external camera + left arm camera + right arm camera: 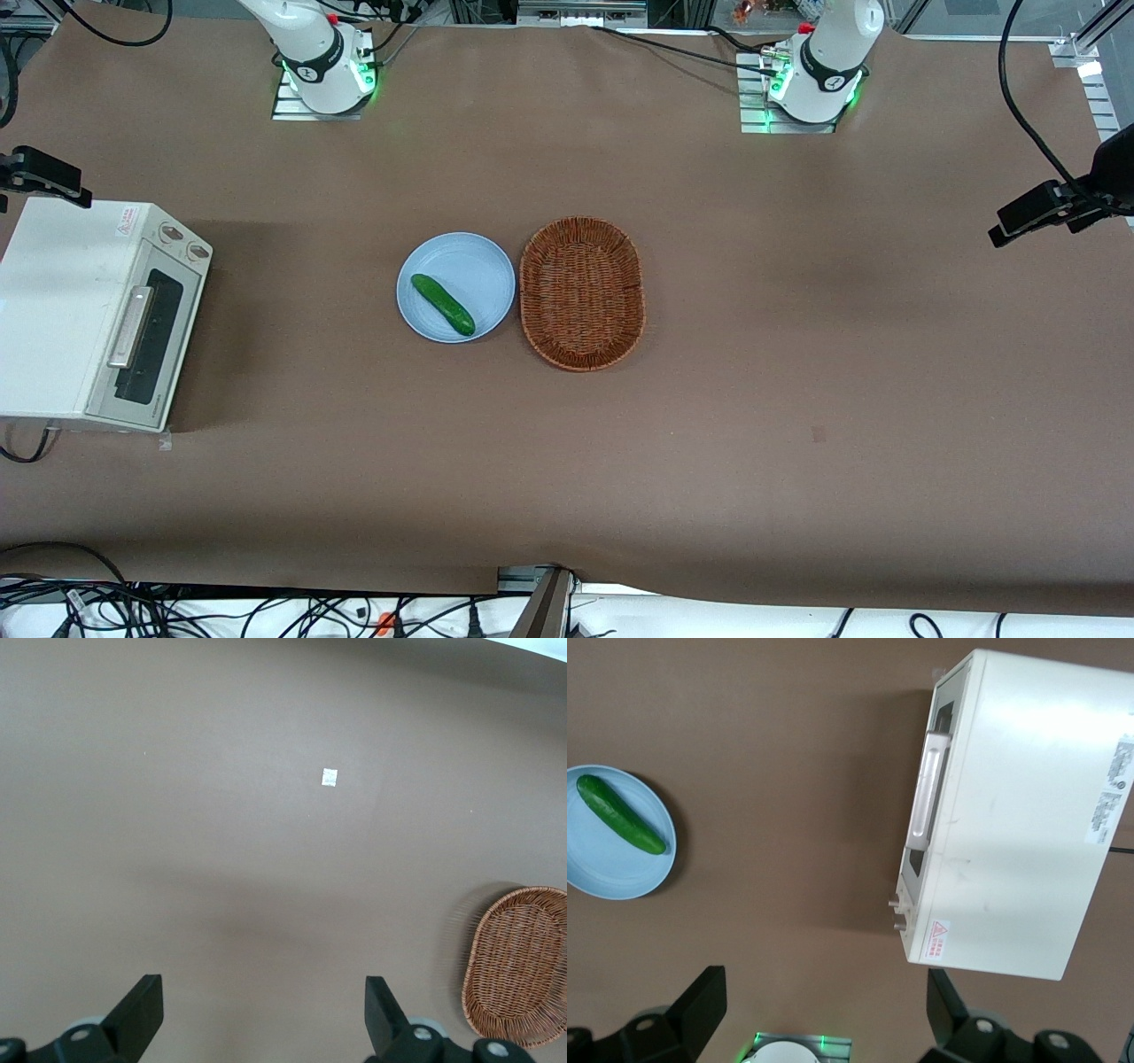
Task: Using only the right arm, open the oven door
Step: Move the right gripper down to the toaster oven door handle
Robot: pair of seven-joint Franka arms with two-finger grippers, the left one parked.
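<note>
At the working arm's end of the brown table [797, 354] stands the cream-white toaster oven [66, 301], and its oven door [146, 341] is shut flat against the front, the silver bar handle [131, 326] lying across the dark glass and the two knobs [183, 242] just beside the door, farther from the front camera. Near the middle of the table sits a light blue plate [478, 266] holding a single green cucumber [442, 304] laid at a slant. Touching the plate, toward the parked arm's end, is an oval wicker basket [582, 292] with nothing in it. The right arm [310, 44] shows at its base and its gripper [824, 1010], which hangs high above the table, looking down on oven and plate, jaws spread wide and holding nothing.
</note>
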